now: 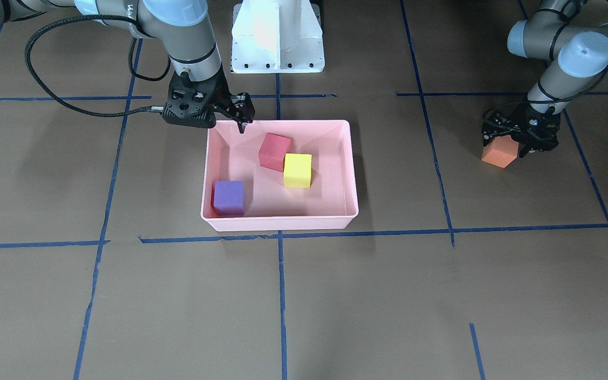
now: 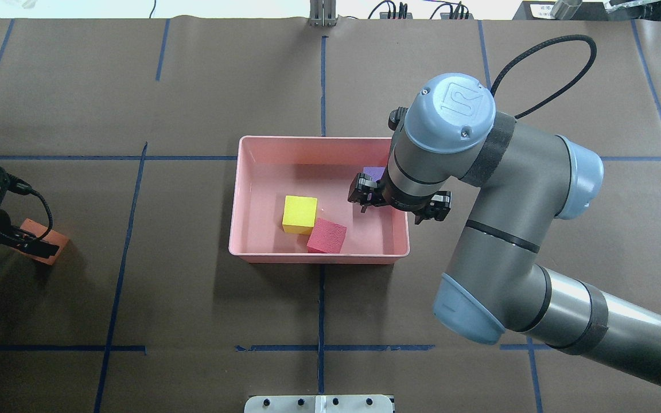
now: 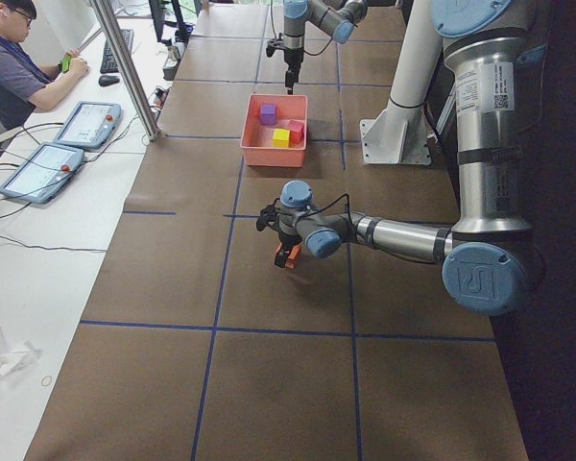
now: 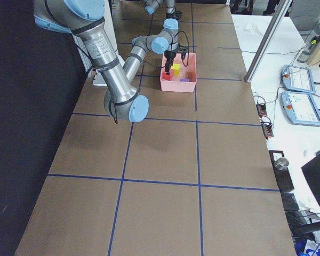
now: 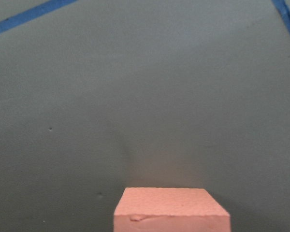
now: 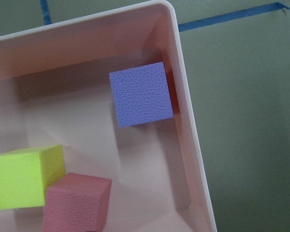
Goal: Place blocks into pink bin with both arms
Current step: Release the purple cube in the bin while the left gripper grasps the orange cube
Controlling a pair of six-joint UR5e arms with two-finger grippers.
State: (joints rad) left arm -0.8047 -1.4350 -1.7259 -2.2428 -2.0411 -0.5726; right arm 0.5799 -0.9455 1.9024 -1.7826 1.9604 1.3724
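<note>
The pink bin (image 1: 277, 224) sits mid-table and holds the purple block (image 1: 228, 197), the red block (image 1: 274, 151) and the yellow-green block (image 1: 297, 170); red and yellow-green touch. My right gripper (image 1: 213, 121) hangs open and empty over the bin's corner nearest the robot, one finger inside the rim and one outside. The right wrist view shows the purple block (image 6: 141, 94) against the bin wall (image 6: 188, 125). My left gripper (image 1: 515, 140) is open around the orange block (image 1: 500, 153), far from the bin and just above the table. The orange block also shows in the left wrist view (image 5: 171, 210).
The white pedestal (image 1: 277, 37) stands behind the bin at the robot's side. Blue tape lines cross the brown table. An operator (image 3: 19, 67) sits at a side desk with tablets (image 3: 82, 120). The right arm's elbow (image 2: 468, 310) overhangs the table beside the bin.
</note>
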